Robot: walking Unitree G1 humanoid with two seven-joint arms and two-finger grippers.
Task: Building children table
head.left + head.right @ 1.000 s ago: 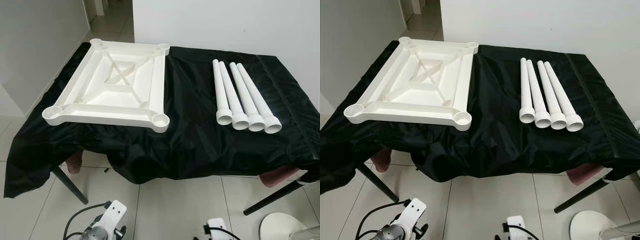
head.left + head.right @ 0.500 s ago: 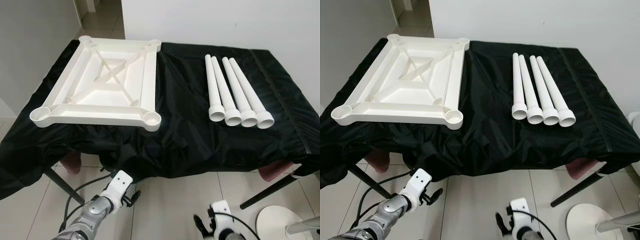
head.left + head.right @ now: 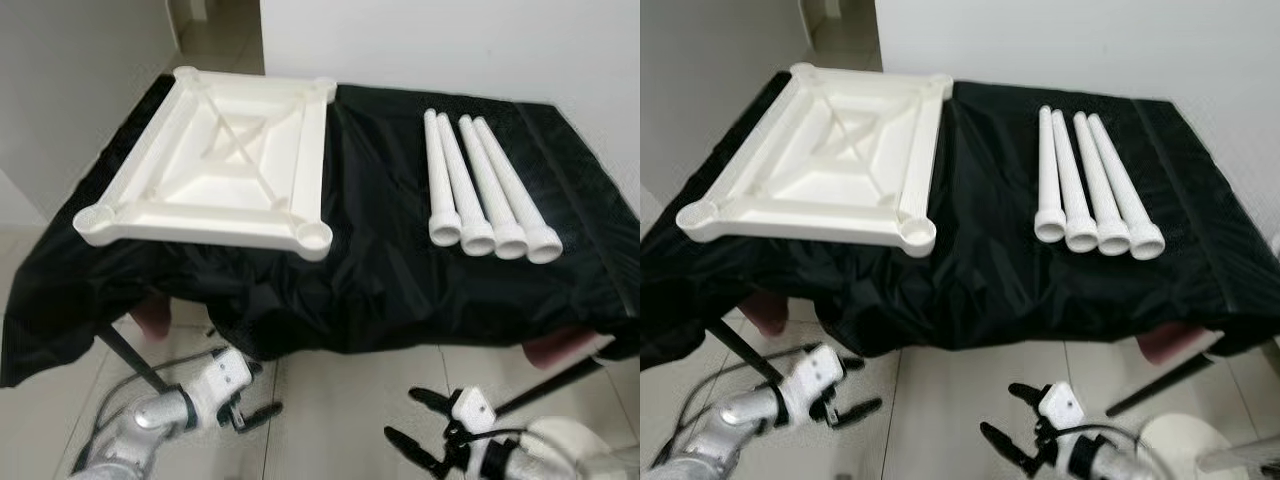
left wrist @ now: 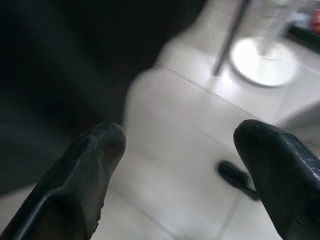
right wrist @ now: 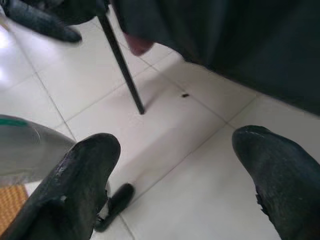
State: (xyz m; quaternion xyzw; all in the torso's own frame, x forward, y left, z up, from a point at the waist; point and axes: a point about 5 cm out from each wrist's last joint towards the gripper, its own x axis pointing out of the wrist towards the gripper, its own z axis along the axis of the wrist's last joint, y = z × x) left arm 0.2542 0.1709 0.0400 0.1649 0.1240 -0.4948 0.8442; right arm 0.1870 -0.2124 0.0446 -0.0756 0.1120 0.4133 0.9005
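The white tabletop [image 3: 214, 166] lies upside down on the left half of the table [image 3: 380, 270], ribbed underside up, with a round socket at each corner; its near right socket [image 3: 312, 235] and near left socket [image 3: 93, 220] sit close to the table's front edge. The four white legs [image 3: 485, 188] lie side by side on the right half, touching one another, flared ends toward the front edge and narrow ends toward the back. A black cloth covers the table and hangs over its front. Nothing is assembled yet, so the step in hand looks like reaching for a first leg. Both arms are low, in front of the table and below its front edge: the left gripper [image 3: 245, 412] toward the left, the right gripper [image 3: 425, 430] toward the right, each with jaws spread apart and holding nothing. To do this well, the right gripper should probably rise clear of the hanging cloth, then take the leftmost leg at mid-length, where it can be separated without rolling its neighbours. The near right socket is the closest target; the leg should be stood upright before it is pressed in, and the left gripper could steady the tabletop so it does not slide on the cloth.
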